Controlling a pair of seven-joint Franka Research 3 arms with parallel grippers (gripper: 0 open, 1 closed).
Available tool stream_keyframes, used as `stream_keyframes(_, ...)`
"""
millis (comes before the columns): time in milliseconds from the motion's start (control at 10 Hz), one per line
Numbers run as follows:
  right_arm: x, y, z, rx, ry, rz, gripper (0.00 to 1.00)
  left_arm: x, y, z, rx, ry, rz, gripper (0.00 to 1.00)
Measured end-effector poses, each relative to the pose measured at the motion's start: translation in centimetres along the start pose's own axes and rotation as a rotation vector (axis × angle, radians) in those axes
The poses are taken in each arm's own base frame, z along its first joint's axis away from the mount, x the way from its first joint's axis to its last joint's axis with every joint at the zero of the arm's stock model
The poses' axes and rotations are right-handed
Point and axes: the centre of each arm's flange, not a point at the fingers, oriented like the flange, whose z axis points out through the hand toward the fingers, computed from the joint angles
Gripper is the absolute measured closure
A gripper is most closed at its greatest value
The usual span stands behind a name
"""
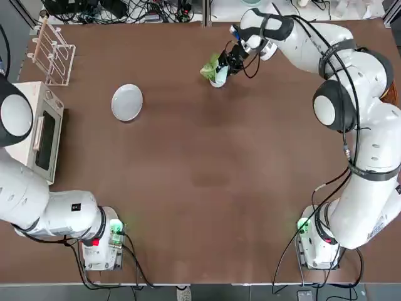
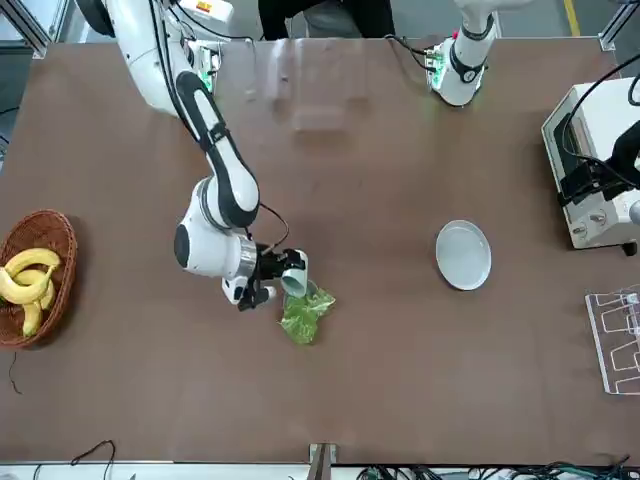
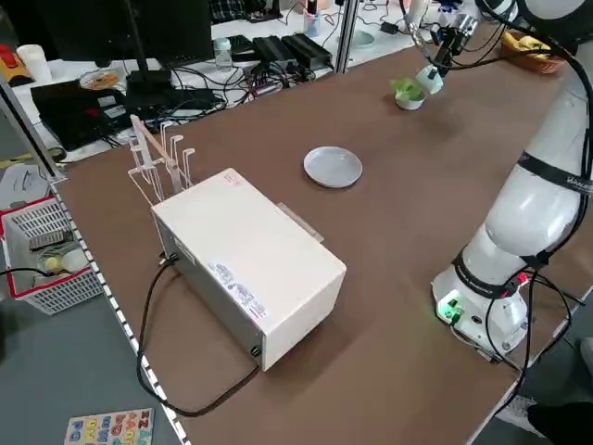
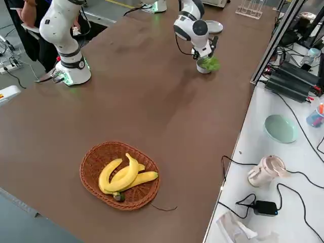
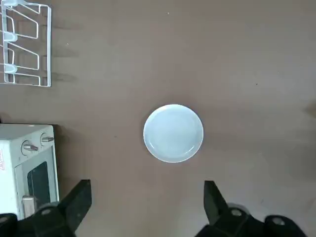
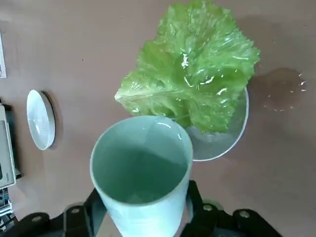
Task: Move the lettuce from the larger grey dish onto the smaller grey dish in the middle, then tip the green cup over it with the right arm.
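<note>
The left arm sits parked near its base, its left end effector (image 5: 147, 207) spread wide above the flat round pale grey plate (image 1: 127, 101), which lies bare on the brown bench (image 1: 200, 175). That plate is well apart from everything else in play.

Farther out, the white glossy right arm (image 1: 351, 106) reaches across to the far side of the bench, elbow bent, wrist turned so the right end effector (image 2: 262, 278) slants partway off straight down. It is pinched onto the small pale mint-green cylindrical cup (image 6: 140, 175), held tilted with its open mouth facing the ruffled bright green lettuce leaves (image 6: 192, 86). The lettuce already rests in the small round pale grey bowl (image 6: 222, 143), spilling well over its rim on one side.

The risks lie in the tipping, by my reading. The cup's lip hangs just beside the leaves and the bowl's rim; a further roll of the wrist could knock the light bowl sideways or drag the overhanging lettuce off onto the bench. Tilted this far, the cup could also slip in the pinch, since only its lower wall appears gripped. Whether the cup holds anything cannot be told; its inside looks empty
</note>
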Motion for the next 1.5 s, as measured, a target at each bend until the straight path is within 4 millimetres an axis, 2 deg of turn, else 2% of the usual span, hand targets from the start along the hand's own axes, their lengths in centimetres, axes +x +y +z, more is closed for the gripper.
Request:
stream_keyframes(700,-0.39,-0.36,0.32,0.011,-0.047,0.170,0.32,0.14,0.01,-0.12,-0.002,0.013,0.000,0.00)
stream_keyframes(1500,0.11,-0.92,-0.37,0.032,-0.078,0.375,0.32,0.23,-0.06,-0.18,-0.002,0.020,-0.002,0.00)
